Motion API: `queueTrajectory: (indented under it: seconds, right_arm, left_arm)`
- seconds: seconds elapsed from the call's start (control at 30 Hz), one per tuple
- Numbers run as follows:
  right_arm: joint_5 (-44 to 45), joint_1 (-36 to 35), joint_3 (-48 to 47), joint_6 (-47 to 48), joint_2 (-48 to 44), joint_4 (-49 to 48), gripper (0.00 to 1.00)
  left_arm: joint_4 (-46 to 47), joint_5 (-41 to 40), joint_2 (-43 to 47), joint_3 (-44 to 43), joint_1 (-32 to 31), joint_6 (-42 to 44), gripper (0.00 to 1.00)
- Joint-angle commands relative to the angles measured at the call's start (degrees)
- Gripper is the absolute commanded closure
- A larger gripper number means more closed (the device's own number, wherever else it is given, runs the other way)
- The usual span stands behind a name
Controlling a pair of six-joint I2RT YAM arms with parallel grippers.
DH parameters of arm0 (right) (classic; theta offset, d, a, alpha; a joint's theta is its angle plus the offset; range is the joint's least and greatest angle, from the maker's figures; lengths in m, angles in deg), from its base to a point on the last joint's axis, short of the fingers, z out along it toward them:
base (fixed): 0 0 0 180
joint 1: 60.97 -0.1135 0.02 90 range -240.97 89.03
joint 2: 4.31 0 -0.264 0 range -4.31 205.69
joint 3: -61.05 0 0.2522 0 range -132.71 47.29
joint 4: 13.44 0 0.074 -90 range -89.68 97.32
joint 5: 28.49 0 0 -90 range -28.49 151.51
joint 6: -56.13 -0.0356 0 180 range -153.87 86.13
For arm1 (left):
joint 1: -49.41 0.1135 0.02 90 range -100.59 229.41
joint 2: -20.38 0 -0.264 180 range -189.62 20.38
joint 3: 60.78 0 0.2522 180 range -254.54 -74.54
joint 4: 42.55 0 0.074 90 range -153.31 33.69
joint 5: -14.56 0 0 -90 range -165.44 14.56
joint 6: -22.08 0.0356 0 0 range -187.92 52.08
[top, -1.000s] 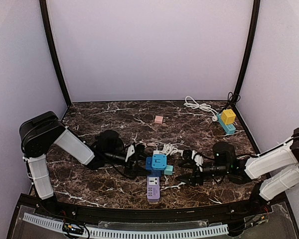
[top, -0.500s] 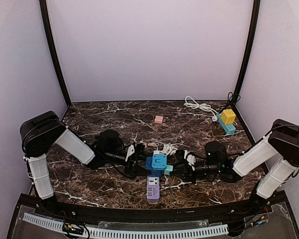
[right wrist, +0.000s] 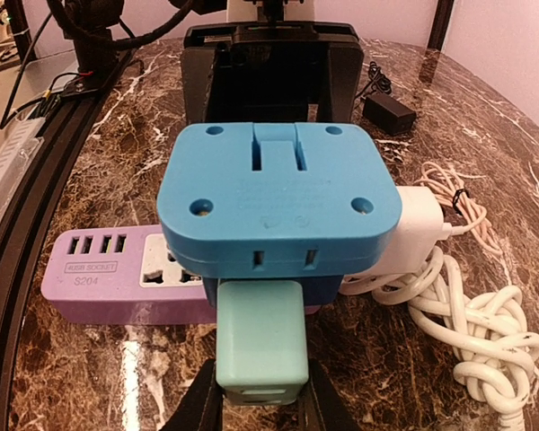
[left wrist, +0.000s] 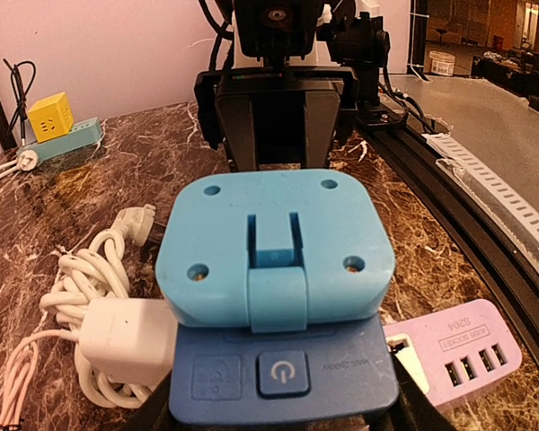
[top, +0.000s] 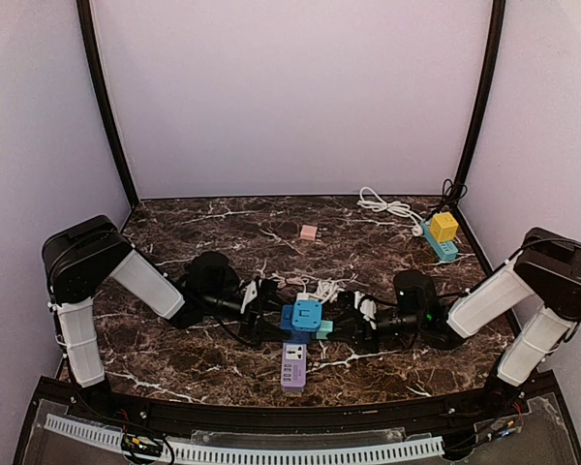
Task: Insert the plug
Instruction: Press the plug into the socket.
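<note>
Teal plug: pinched in the right gripper, jaws nearly closed, butted against the blue adapter's right face. Left gripper, half-spread, clamps the adapter's base. Purple power strip lies nearside, white cable farside.

One each — blue cube, yellow cube, teal plug, pink plug, charger; two strips.

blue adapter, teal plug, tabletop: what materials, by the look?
The blue adapter looks like moulded plastic with a matte finish: rounded edges, recessed screw holes. The teal plug looks like plastic too, smooth with a satin finish. The table is glossy and dark with white veins, like marble; real stone or printed laminate, can't tell.
</note>
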Motion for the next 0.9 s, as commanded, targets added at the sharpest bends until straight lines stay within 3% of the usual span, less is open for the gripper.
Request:
queueTrajectory:
  seconds: [0.0, 0.1, 0.3, 0.43, 0.6, 0.73, 0.87]
  right_arm:
    - [-2.0, -1.6, -5.7, 2.4, 1.1, -2.1, 0.96]
    - [-1.7, -2.1, -7.9, 2.7, 0.6, 0.3, 0.97]
    - [0.0, -5.1, -7.1, -2.1, 4.8, -9.3, 0.99]
    - [2.4, -6.4, -9.6, -1.6, 4.6, -7.8, 0.98]
    - [6.9, -6.4, -5.3, -1.4, -0.5, -5.4, 0.75]
    - [9.3, -6.5, -1.8, -3.6, -5.6, 2.2, 0.57]
    - [12.3, -7.5, 2.7, -7.7, -10.7, 9.6, 0.49]
  left_arm:
    - [-2.5, 1.1, -3.4, 0.4, -3.8, -0.9, 0.99]
    - [-0.8, 0.4, -3.9, 0.1, -4.2, -3.6, 0.99]
    - [3.9, -0.8, -4.9, 1.2, -5.3, -6.1, 0.99]
    - [5.1, -1.0, -6.0, 1.7, -5.9, -6.1, 0.99]
    - [4.3, -3.2, -4.1, 3.0, -5.2, -5.2, 0.99]
    - [-2.1, -3.1, -1.6, 4.3, -2.8, -0.4, 1.00]
    - [-10.1, -3.2, 0.8, 3.6, -0.2, 6.1, 0.99]
